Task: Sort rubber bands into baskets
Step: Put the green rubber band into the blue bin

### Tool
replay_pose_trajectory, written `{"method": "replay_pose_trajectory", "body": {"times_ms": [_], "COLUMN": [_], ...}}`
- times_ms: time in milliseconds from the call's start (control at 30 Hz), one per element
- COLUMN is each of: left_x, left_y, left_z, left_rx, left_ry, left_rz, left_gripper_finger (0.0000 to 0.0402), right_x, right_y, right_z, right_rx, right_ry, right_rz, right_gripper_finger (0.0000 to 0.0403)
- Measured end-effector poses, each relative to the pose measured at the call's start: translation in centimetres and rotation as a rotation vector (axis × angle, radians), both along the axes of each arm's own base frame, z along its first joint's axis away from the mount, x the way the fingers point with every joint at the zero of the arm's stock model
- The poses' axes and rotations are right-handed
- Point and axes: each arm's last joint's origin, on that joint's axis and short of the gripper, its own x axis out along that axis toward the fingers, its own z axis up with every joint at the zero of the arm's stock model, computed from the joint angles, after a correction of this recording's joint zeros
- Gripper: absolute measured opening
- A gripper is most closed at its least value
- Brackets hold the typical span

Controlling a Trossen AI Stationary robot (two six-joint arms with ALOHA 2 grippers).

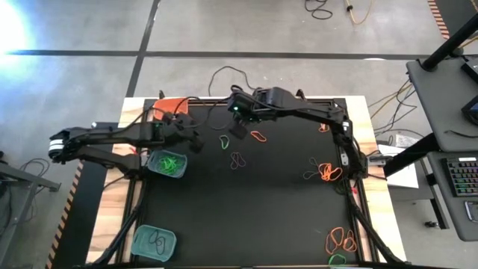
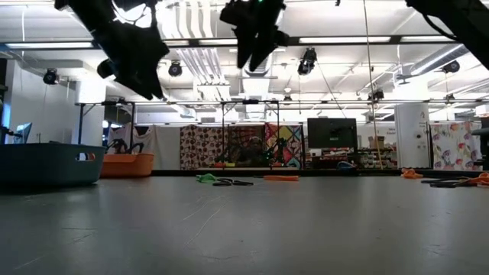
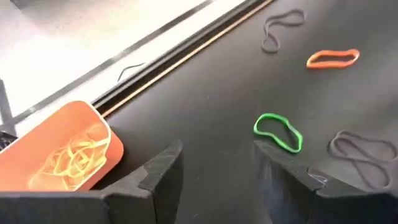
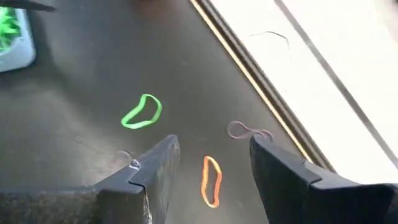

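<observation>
Fingers of your left gripper [image 3: 217, 171] stand apart holding nothing, above the black surface [image 1: 254, 217] with the green band [image 3: 278, 132] just beyond their tips and the orange basket [image 3: 59, 152] of pale bands off to one side. Next along, your right gripper [image 4: 214, 165] hangs with its fingers parted and empty over the orange band [image 4: 211, 180], which lies between them on the surface, beside that same green band [image 4: 142, 113]. Both arms reach inward from the surface's left and right sides, raised above it.
</observation>
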Motion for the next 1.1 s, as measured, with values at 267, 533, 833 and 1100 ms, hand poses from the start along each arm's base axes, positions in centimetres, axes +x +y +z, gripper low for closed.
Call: {"method": "replay_pose_trajectory", "body": {"times_ms": [267,533,833,1100], "left_x": [1.8,4.3,6.7,8.9], "left_y": [0.3,1.4,4.5,5.2], "left_z": [-2.4,-5.2,-8.3,-9.1], "left_rx": [0.03,-0.182,-0.415,-0.303], "left_ry": [0.194,0.18,0.039,-0.031], "left_rz": [-0.085,-0.185,-0.244,-0.498], "left_gripper_finger": [0.0174,0.0174,0.0174,0.0174], "right_x": [-0.9,-0.9,-1.1,-3.5], "right_y": [0.1,0.1,0.2,2.0], "right_z": [0.2,0.1,0.0,1.2], "right_rx": [0.002,0.006,0.021,-0.006], "right_ry": [0.048,0.047,0.057,0.166], "right_rz": [-0.023,-0.03,-0.057,-0.103], "right_gripper_finger": [0.0192,0.0192,0.0192,0.0192]}}
